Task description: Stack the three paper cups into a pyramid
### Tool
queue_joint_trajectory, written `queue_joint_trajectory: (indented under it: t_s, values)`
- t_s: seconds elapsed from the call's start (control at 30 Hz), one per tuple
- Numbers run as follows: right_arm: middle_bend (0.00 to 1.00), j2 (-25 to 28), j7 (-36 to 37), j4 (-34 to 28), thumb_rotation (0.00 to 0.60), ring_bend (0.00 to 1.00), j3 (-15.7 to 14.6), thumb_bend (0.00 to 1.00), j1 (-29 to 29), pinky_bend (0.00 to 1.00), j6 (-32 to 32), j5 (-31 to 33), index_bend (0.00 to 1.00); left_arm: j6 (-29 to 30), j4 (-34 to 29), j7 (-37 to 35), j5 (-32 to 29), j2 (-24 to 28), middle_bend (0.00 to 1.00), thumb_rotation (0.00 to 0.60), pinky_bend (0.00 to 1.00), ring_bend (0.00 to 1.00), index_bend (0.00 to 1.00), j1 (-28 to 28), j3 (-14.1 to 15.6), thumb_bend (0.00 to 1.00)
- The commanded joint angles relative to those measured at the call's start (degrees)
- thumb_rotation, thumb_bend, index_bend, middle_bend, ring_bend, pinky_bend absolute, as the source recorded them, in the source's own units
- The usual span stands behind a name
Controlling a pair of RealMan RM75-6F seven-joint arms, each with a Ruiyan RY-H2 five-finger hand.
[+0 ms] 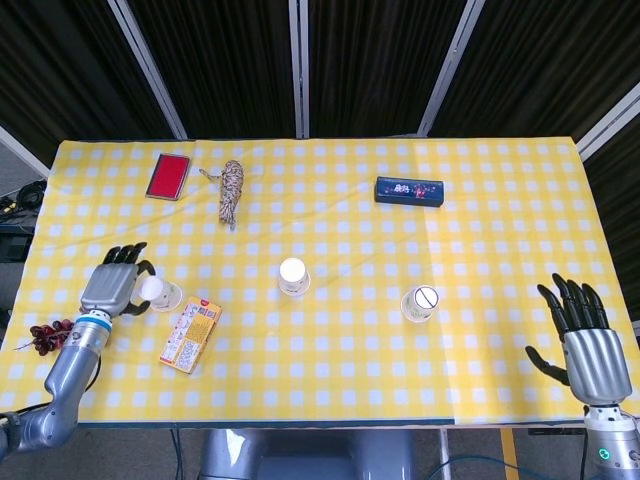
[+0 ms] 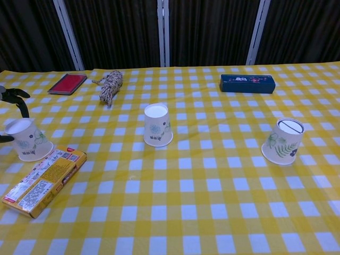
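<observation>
Three paper cups stand upside down on the yellow checked table [image 1: 330, 390]. The left cup [image 1: 160, 292] [image 2: 29, 141] has my left hand [image 1: 113, 284] right beside it. That hand's fingers [image 2: 17, 97] are spread and arch over the cup's far side, and the thumb touches its near side without a closed grip. The middle cup [image 1: 293, 277] [image 2: 158, 125] and the right cup [image 1: 421, 304] [image 2: 284, 141] stand alone. My right hand [image 1: 585, 343] hovers open at the table's front right corner, far from any cup, and shows only in the head view.
An orange snack box [image 1: 190, 334] [image 2: 42, 180] lies just in front of the left cup. At the back are a red case [image 1: 167, 177], a twine bundle [image 1: 230, 190] and a dark blue box [image 1: 409, 190]. A dark red bunch [image 1: 45, 335] sits by my left wrist.
</observation>
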Motion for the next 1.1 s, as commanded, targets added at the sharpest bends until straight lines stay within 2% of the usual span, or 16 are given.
queue_joint_trajectory:
  t_s: [0.03, 0.23, 0.4, 0.63, 0.83, 1.1]
  values:
    - [0.00, 0.0, 0.0, 0.0, 0.600, 0.00, 0.0, 0.09, 0.0, 0.06, 0.0, -0.1, 0.14, 0.4, 0.2, -0.6, 0.4, 0.0, 0.00, 0.600, 0.00, 0.00, 0.40, 0.0, 0.1, 0.31]
    - [0.00, -0.1, -0.3, 0.0, 0.600, 0.00, -0.1, 0.09, 0.0, 0.06, 0.0, -0.3, 0.14, 2.0, -1.4, -2.3, 2.5, 0.7, 0.00, 0.600, 0.00, 0.00, 0.40, 0.1, -0.2, 0.31]
    - [0.00, 0.0, 0.0, -0.1, 0.600, 0.00, 0.0, 0.09, 0.0, 0.06, 0.2, -0.2, 0.14, 4.5, -6.1, -3.1, 5.3, 2.7, 0.00, 0.600, 0.00, 0.00, 0.39, 0.0, -1.3, 0.31]
    - [0.00, 0.3, 0.7, -0.1, 0.600, 0.00, 0.0, 0.09, -0.2, 0.06, 0.6, -0.3, 0.14, 5.2, -11.2, -1.6, 4.2, 4.1, 0.00, 0.600, 0.00, 0.00, 0.39, -2.4, -4.0, 0.31]
    - [0.00, 0.5, 1.5, 0.1, 0.600, 0.00, 0.0, 0.09, -0.1, 0.06, 0.1, 0.0, 0.15, 5.2, -13.1, 4.3, -0.6, 1.7, 0.00, 0.600, 0.00, 0.00, 0.39, -6.4, -5.3, 0.31]
    - [0.00, 0.4, 2.5, 0.7, 0.600, 0.00, 0.2, 0.09, 0.3, 0.06, -0.9, 0.8, 0.15, 5.2, -10.6, 11.9, -8.6, -4.6, 0.00, 0.600, 0.00, 0.00, 0.39, -13.1, -6.2, 0.31]
